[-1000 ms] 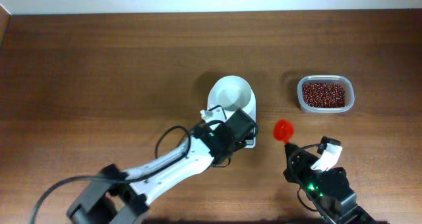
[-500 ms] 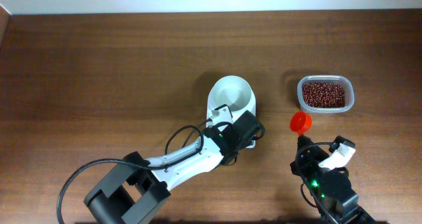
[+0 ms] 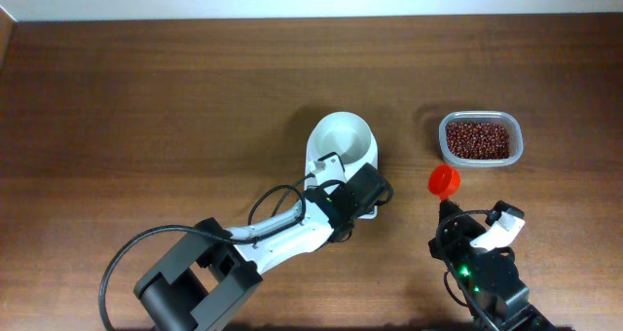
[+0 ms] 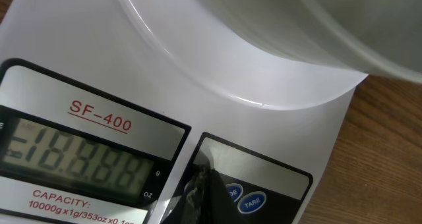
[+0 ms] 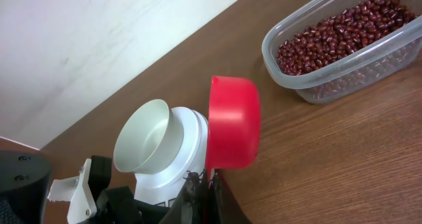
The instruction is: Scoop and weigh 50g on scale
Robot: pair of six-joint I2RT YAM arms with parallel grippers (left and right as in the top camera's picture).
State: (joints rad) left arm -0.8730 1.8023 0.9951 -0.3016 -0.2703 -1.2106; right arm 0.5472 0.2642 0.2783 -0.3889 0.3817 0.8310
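A: Jaws first, overhead?

B: The left gripper [image 3: 358, 193] is read as pressed together with nothing pinched. It is parked at the front edge of the scale [image 3: 326, 162], frame centre. The right gripper [image 3: 450, 212], lower right, is clamped on the handle of the red scoop [image 3: 444, 181].

A: Where are the task things?

B: The scale is set mid-table [image 3: 146, 97] and the white bowl [image 3: 343, 136] on it is seen empty. The tub [image 3: 440, 141] of beans [image 3: 477, 139] is placed right of it, with the scoop just beside its lower-left corner. No beans are seen in the scoop.

A: Left wrist?

B: One dark closed fingertip is shown low in the frame, at the button panel. Whether a button is actually touched cannot be told. "SF-400" is printed in red above the display [image 4: 86, 161], and every segment is lit, with "g" and "oz" at its right end. Below it, "CAPACITY: 10000g x 1g/353oz x 0.1..." is cut off. One blue button [image 4: 252, 202] is marked "TARE"; its neighbour is half covered.

A: Right wrist?

B: The scoop is shown pinched at bottom centre, its cup tipped sideways, with the tub at upper right. No writing is visible.

A: Progress?

B: It is judged barely begun. The scale looks to be powering up, and every scoop and the 50g reading are left to do.
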